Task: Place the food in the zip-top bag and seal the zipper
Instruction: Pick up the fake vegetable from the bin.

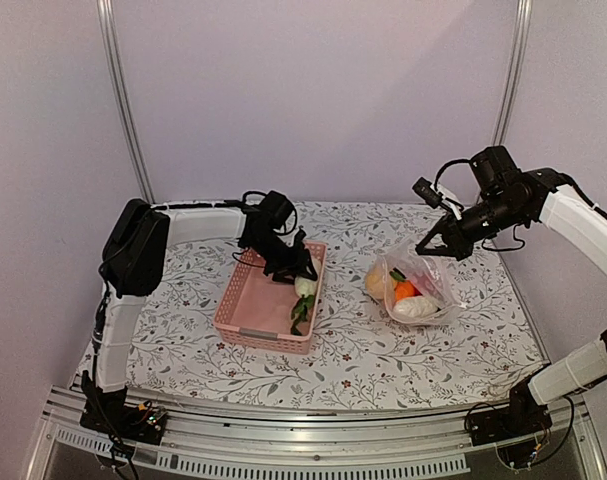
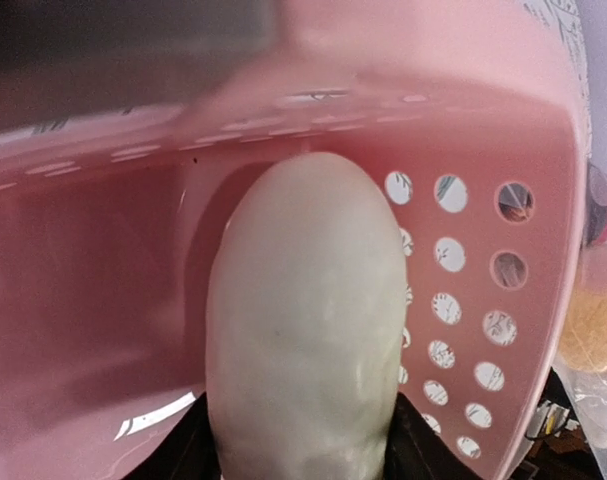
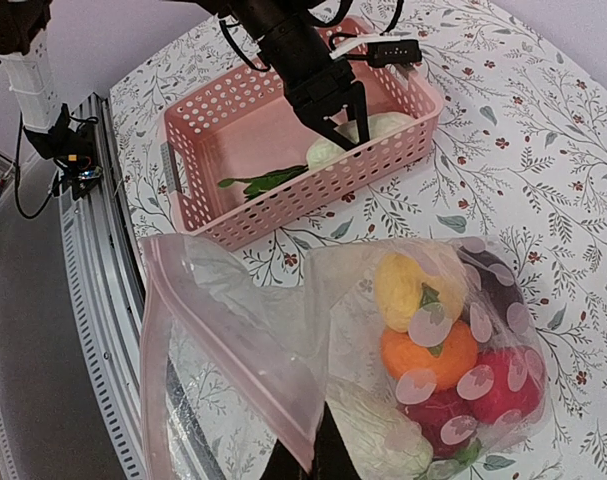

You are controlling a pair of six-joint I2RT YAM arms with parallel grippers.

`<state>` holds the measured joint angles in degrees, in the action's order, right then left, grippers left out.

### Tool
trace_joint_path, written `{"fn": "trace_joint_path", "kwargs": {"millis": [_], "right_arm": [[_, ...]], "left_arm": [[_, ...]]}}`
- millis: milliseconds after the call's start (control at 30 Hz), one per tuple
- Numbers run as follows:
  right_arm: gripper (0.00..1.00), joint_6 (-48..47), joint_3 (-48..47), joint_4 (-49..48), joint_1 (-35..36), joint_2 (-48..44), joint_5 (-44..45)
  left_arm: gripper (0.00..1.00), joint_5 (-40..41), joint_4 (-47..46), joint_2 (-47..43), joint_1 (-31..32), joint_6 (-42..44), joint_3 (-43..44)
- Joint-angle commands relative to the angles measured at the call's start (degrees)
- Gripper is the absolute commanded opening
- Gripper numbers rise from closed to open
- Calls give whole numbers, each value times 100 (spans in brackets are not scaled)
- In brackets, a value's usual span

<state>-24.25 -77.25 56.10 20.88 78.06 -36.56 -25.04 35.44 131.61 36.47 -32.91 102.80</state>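
Food [image 1: 407,293] sits in the zip-top bag [image 1: 441,290] from above, right gripper [image 1: 435,246] pinching its 12 o'clock rim; left gripper [image 1: 288,265] hangs inside the pink basket [image 1: 245,318]. Left wrist: fingers [image 2: 413,452] squeeze the white radish [image 2: 303,320]. Right wrist: bag mouth gapes toward 9 o'clock.

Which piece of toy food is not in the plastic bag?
The white radish with green leaves, in the pink basket, gripped by the left tool. The rest of the food sits inside the zip-top bag.
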Motion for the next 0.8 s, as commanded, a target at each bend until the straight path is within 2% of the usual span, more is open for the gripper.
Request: {"fn": "trace_joint_path", "kwargs": {"millis": [0, 300, 500, 767], "right_arm": [[0, -18, 78, -46, 8, -9, 39], [0, -27, -20, 28, 19, -10, 60], [0, -65, -108, 150, 41, -86, 158], [0, -123, -263, 479, 158, -169, 253]], "left_arm": [[42, 111, 108, -141, 18, 1, -33], [36, 694, 61, -1168, -44, 89, -719], [36, 1038, -384, -2107, 44, 139, -1161], [36, 1412, -622, -2886, 306, 304, -1112]]}}
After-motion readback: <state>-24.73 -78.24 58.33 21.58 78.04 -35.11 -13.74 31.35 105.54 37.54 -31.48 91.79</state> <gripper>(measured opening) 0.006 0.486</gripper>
